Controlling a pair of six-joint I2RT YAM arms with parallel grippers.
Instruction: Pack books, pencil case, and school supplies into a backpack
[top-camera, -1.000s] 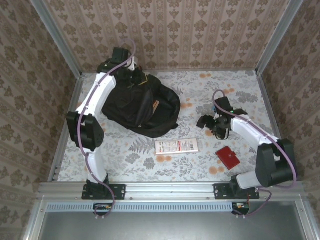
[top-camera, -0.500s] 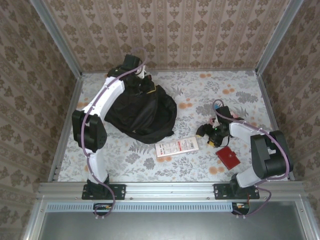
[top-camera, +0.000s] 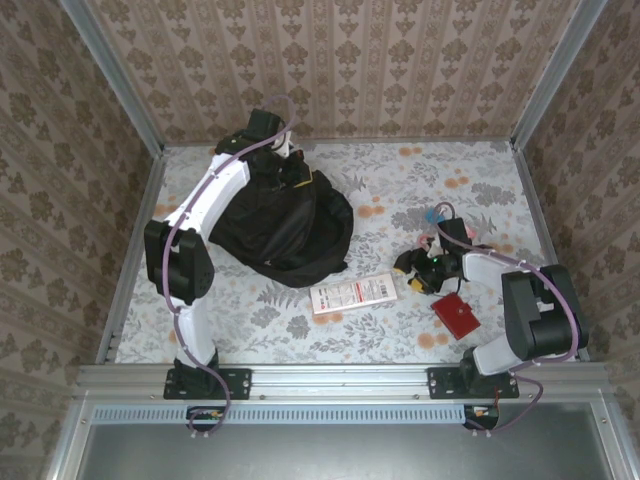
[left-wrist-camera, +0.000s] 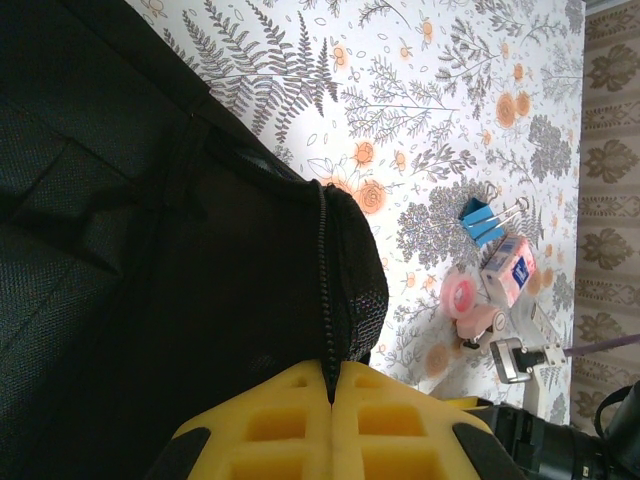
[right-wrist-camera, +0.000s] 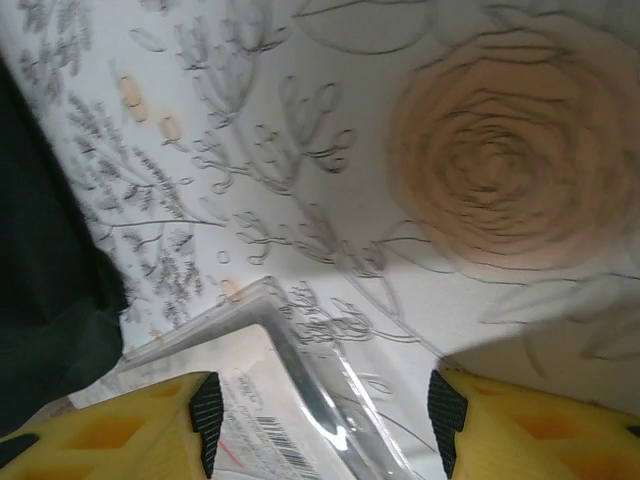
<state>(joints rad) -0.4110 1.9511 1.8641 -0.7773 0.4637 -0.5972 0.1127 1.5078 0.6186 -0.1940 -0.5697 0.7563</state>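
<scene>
The black backpack (top-camera: 285, 225) lies at the back left of the table. My left gripper (top-camera: 296, 172) is at its top edge, and the yellow fingers (left-wrist-camera: 290, 420) are shut on the zip seam of the backpack (left-wrist-camera: 150, 250). My right gripper (top-camera: 413, 270) is low over the table, just right of a clear-wrapped white packet (top-camera: 353, 294). In the right wrist view it stands open (right-wrist-camera: 320, 420), with the packet's corner (right-wrist-camera: 270, 390) between its fingers. The orange-covered book is out of view.
A flat dark-red rectangle (top-camera: 458, 314) lies at the front right. Blue binder clips (left-wrist-camera: 485, 220), a pink box (left-wrist-camera: 508, 270), a pink tape roll (left-wrist-camera: 460, 293) and a pink dispenser (left-wrist-camera: 480, 322) lie right of the backpack. Patterned walls enclose the table.
My left gripper has shifted right with the backpack's top edge, bunching the bag. My right gripper has dropped lower and nearer to the clear packet.
</scene>
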